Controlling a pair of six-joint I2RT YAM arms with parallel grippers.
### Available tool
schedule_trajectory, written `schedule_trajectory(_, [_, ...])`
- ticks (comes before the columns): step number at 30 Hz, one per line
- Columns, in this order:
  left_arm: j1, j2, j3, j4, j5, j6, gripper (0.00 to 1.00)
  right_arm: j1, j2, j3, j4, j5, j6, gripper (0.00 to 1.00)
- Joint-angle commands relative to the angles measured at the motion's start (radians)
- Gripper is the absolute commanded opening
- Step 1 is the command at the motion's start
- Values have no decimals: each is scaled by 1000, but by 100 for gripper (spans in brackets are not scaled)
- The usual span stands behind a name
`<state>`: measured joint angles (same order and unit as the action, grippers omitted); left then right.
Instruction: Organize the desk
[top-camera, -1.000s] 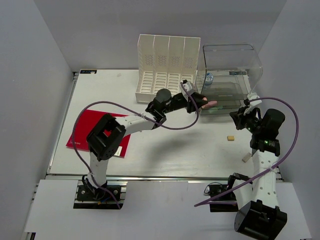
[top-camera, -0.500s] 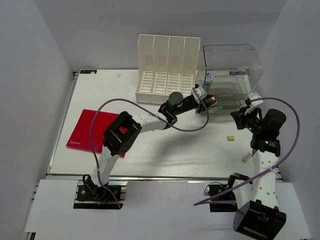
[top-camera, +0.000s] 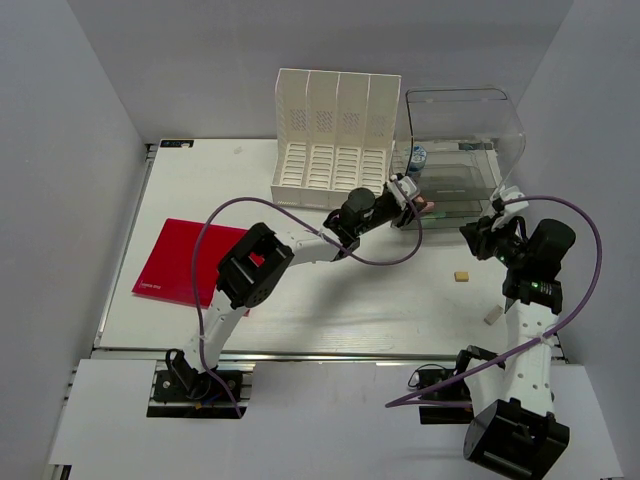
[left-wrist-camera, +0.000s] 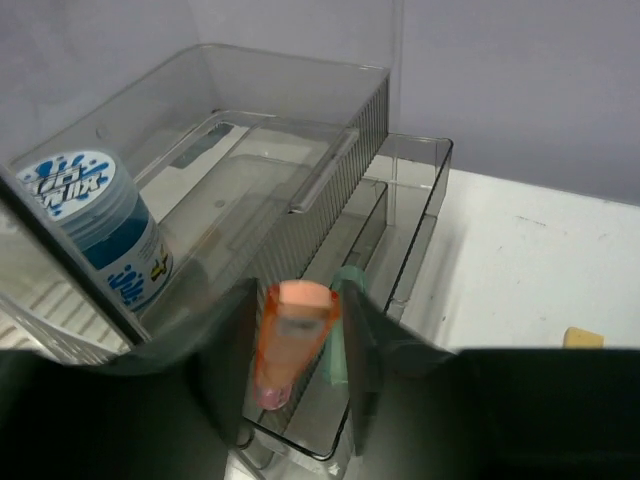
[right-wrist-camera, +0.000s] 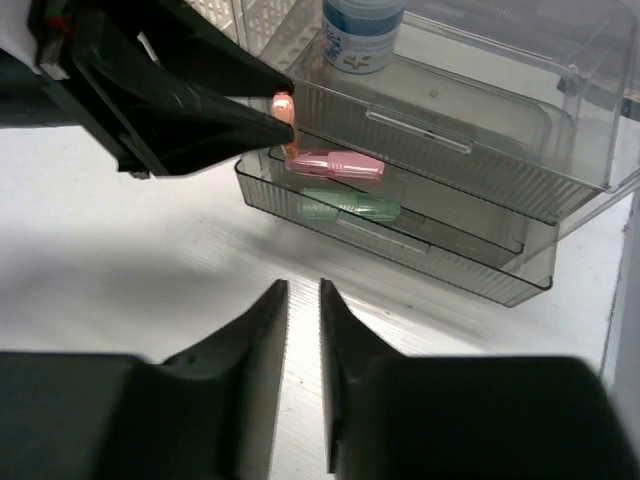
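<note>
Risk first: the left gripper (top-camera: 412, 197) is clamped on an orange marker (left-wrist-camera: 290, 335), which hangs tip-down over the inside of the pulled-out drawer (right-wrist-camera: 400, 245), behind its front lip. If it lets go from here, I reckon the marker could clip that lip and tumble out onto the desk (top-camera: 350, 300), or land crosswise on the pink marker (right-wrist-camera: 335, 163) and the green marker (right-wrist-camera: 350, 207) already lying in the trays. Any tilt in the grip would make that worse.

The right gripper (right-wrist-camera: 303, 295) hovers just off the drawer front. Its jaws are parted by a narrow slit with nothing between them. The two arms are close here, so a careless swing from either could bump the other or shove the clear drawer unit (top-camera: 470, 120).

As for room, the white file rack (top-camera: 335, 130) crowds the left arm's far side, and a blue-labelled jar (left-wrist-camera: 100, 225) sits on the upper shelf. The desk spreads under everything, its rail along the near edge. Bare tabletop lies toward the middle, between the red folder (top-camera: 185, 262) and a small tan block (top-camera: 461, 276). That looks like the safest way to retreat.
</note>
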<state>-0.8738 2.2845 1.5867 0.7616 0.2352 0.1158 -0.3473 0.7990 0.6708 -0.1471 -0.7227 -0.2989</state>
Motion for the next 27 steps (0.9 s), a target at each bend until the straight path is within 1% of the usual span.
schedule_trajectory(1, [-2, -36, 45, -19, -34, -2, 52, -9, -1, -7, 20, -55, -23, 28])
schedule_trajectory(2, [-2, -42, 45, -24, -34, -7, 54, -12, 2, -7, 17, -69, -26, 32])
schedule_trajectory(3, [-2, -48, 45, -21, -31, -10, 57, -13, 3, -5, 5, -95, -43, 39])
schedule_trajectory(6, [-2, -79, 52, -28, -24, -31, 62, -15, 17, -2, -19, -153, -74, 52])
schedule_trajectory(9, [-2, -120, 55, -34, -8, -79, 63, -16, 31, -7, -46, -205, -121, 56])
schedule_trajectory(10, [-2, -160, 30, -31, -2, -99, 58, -18, 35, -8, -69, -224, -169, 54])
schedule_trajectory(11, [-2, -187, 12, -28, 6, -105, 53, -15, 40, -8, -94, -278, -211, 43])
schedule_trajectory(12, [-2, -218, -16, -24, 18, -164, 46, -15, 57, -7, -129, -318, -265, 36])
schedule_trajectory(13, [-2, -290, -49, -21, 33, -179, 27, -9, 66, -7, -216, -354, -408, 27])
schedule_trajectory(14, [-2, -333, -121, -25, 39, -192, 19, -7, 77, -10, -254, -416, -471, 13])
schedule_trajectory(15, [-2, -376, -163, -47, 52, -232, 12, -4, 95, -13, -282, -435, -526, 8])
schedule_trajectory(16, [13, -423, -207, -63, 67, -252, 5, 4, 104, -13, -337, -448, -627, 4])
schedule_trajectory(17, [13, -521, -296, -80, 93, -272, 0, 13, 114, -13, -347, -442, -653, 0])
schedule_trajectory(19, [24, -635, -381, -198, 82, -251, 0, 30, 127, -23, -310, -399, -664, 0])
schedule_trajectory(20, [24, -742, -463, -237, 52, -223, 0, 47, 129, -30, -290, -380, -643, 0])
schedule_trajectory(21, [24, -794, -502, -302, 38, -170, 0, 56, 131, -37, -260, -367, -622, 0])
schedule_trajectory(22, [24, -836, -537, -338, 23, -154, 0, 62, 131, -52, -238, -357, -602, 0])
schedule_trajectory(23, [24, -877, -566, -372, -9, -143, 0, 70, 131, -59, -189, -337, -564, 1])
schedule_trajectory(24, [24, -937, -605, -451, -70, -124, 0, 89, 129, -63, -168, -327, -547, 2])
schedule_trajectory(25, [24, -956, -605, -497, -71, -120, 0, 97, 129, -68, -140, -314, -525, 3])
schedule_trajectory(26, [24, -973, -620, -539, -123, -92, 0, 114, 128, -76, -82, -278, -467, 3])
schedule_trajectory(27, [24, -1008, -640, -579, -210, -85, 0, 129, 121, -77, -51, -256, -447, 3])
